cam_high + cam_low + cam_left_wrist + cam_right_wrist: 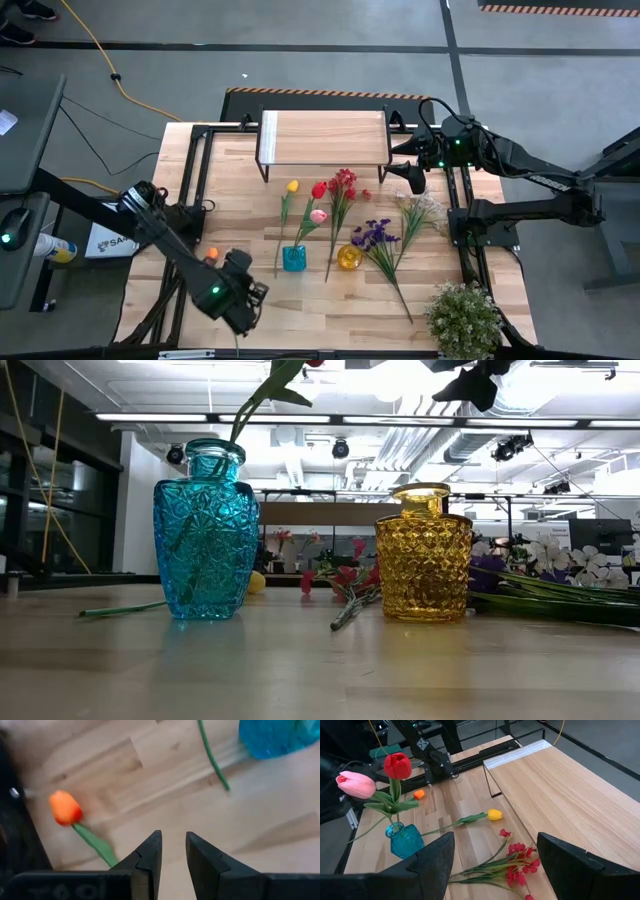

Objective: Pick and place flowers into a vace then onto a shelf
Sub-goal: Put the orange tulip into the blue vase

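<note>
The left tool [173, 851] is seen hovering low over the surface [240, 180] at its near left, jaws narrowed to a slim gap with nothing between them. Just beside it an orange tulip [65, 807] is found lying flat, its green stem running towards the tool; the same bloom shows from above, left of the blue vase [294, 258]. The right tool [492, 857] is held high by the far right, jaws spread wide and empty, beside the shelf [322, 137].

The step in hand is judged to be the pick of the orange tulip: the next move calls for the tool to be brought over the stem, lowered, and closed there, then the stem lifted and threaded down the blue vase's narrow neck.

Counted: two vases, one blue and one yellow [349, 257], both upright at the near middle. Two tulips, red [397, 766] and pink [356, 785], are already standing in the blue vase. Loose on the surface: the orange tulip, a yellow tulip [292, 186], a red spray [345, 182], a purple spray [374, 235], a white spray [420, 208]. One shelf, nothing set on it yet
</note>
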